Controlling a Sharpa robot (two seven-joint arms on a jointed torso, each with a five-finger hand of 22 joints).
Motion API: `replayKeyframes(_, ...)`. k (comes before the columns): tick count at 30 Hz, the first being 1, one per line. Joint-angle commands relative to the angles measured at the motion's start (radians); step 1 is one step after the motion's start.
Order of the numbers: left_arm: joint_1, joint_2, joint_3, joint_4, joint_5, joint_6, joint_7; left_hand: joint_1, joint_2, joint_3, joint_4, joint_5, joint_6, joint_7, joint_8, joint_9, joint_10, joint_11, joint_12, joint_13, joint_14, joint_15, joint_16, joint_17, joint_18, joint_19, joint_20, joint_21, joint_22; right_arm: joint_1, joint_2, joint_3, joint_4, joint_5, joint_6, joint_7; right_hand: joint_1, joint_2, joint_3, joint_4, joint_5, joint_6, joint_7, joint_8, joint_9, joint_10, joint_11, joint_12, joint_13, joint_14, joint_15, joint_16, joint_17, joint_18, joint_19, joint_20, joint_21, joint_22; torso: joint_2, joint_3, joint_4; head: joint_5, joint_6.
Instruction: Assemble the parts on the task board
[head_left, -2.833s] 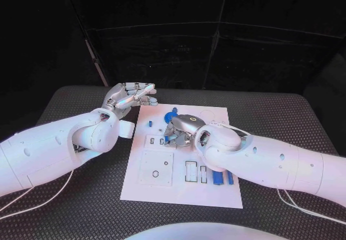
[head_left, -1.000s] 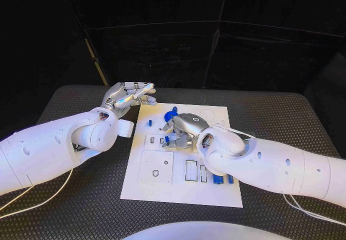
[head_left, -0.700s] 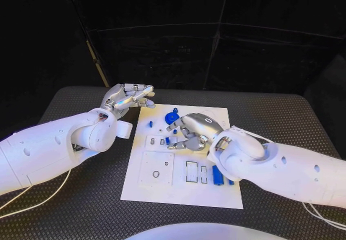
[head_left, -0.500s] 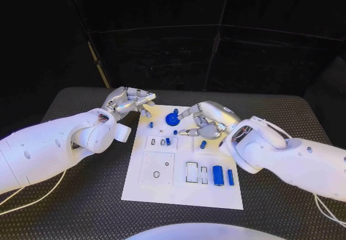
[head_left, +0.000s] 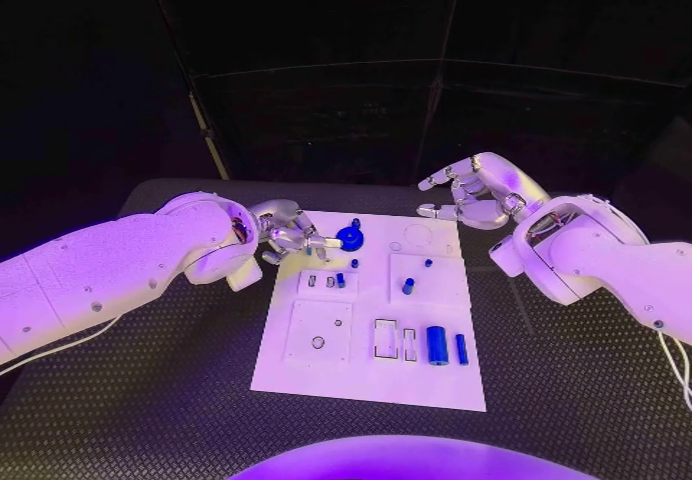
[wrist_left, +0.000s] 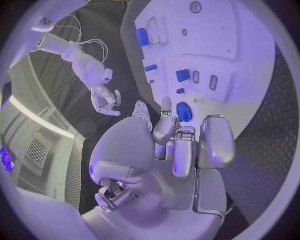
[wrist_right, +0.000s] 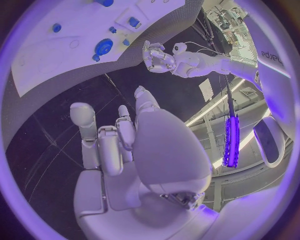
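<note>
Left hand (head_left: 293, 236): hovered over the board's far left corner, just beside the round blue part (head_left: 349, 238), fingers loosely curled, nothing held.
Right hand (head_left: 470, 195): raised beyond the board's far right corner, fingers apart and empty.
Task board (head_left: 325, 365): lay flat mid-table between the arms.
Parts: a small blue piece (head_left: 408, 286) stood mid-board; two blue bars (head_left: 437, 345) lay in slots nearer the robot.

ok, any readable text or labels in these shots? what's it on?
"sharpa", upside down, on a white panel at the rim of the right wrist view.
Small dark lettering on the right arm in the left wrist view: too blurred to read.
Board and blue parts: no print I can make out.
</note>
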Motion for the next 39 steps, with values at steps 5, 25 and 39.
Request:
replayKeyframes(5,0.048,0.076,-0.031,-0.062,-0.246,0.153,-0.185,-0.022,0.013,-0.04,0.004,-0.003,-0.037,-0.001,0.047,0.066,-0.012,-0.001,0.03,0.036,0.104,-0.005,0.003,0.263,-0.021,-0.011,0.0,0.025,0.034,0.008,0.009,0.002,-0.025,0.056,0.032,-0.024,-0.011,0.001,-0.014,0.003,0.009,0.008,-0.003,0.009,0.0,-0.017,-0.004,-0.021,-0.02,0.054,-0.005,-0.021,0.05,0.022,-0.023,-0.005,-0.026,-0.039,-0.024,0.0103,0.0082,0.002,-0.017)
replayKeyframes(25,0.117,0.241,-0.136,-0.197,-0.263,0.281,-0.213,-0.029,0.04,-0.073,0.004,-0.003,-0.101,0.01,0.063,0.124,-0.067,0.009,-0.03,-0.029,0.104,0.003,0.003,0.263,-0.017,-0.031,0.007,0.023,0.03,0.01,0.033,0.002,-0.058,0.044,0.046,-0.06,-0.012,0.003,-0.024,0.0,0.036,0.007,-0.005,0.013,-0.001,-0.02,-0.006,-0.027,-0.029,0.052,-0.008,-0.031,0.036,0.025,-0.028,-0.007,-0.04,-0.057,-0.027,0.0128,0.008,0.011,-0.029)
replayKeyframes(39,0.118,0.297,-0.143,-0.235,-0.251,0.313,-0.218,-0.024,0.045,-0.074,0.003,-0.003,-0.106,0.012,0.062,0.127,-0.069,0.011,-0.033,-0.031,0.104,0.005,0.003,0.263,-0.018,-0.031,0.008,0.025,0.034,0.01,0.045,0.002,-0.073,0.044,0.054,-0.067,-0.01,0.008,-0.029,0.0,0.07,0.003,-0.005,0.016,-0.002,-0.026,-0.007,-0.036,-0.04,0.051,-0.009,-0.039,0.026,0.026,-0.031,-0.008,-0.05,-0.07,-0.025,0.0122,0.0084,0.009,-0.029)
